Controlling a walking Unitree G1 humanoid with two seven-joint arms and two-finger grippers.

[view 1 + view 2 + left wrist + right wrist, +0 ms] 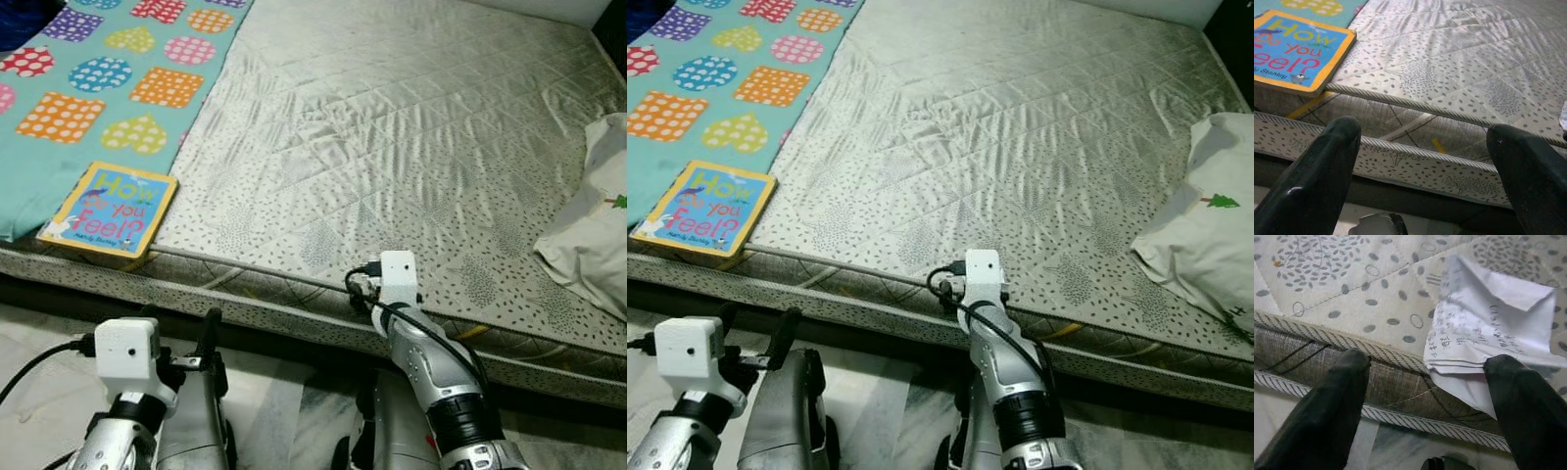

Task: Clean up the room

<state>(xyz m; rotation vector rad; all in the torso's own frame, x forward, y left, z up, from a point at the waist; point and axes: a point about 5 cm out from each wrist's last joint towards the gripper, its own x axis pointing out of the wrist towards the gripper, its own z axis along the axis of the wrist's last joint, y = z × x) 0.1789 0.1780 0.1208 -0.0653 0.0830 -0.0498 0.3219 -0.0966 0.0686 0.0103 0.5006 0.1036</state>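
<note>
The right gripper (1425,396), fingers apart, hovers at the mattress's (392,147) front edge with the folded paper (1488,328) lying beside 1 finger, nearer than the left gripper (1425,161), also open.

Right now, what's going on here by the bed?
The robot stands at the edge of a mattress. Its right gripper is at the mattress edge with its fingers apart, one finger against a folded sheet of paper that hangs over the edge; it is not clamped. The left gripper hovers open, higher, facing the mattress side. A children's book lies at the near edge on a patterned blanket, and a pillow lies to the right.
</note>
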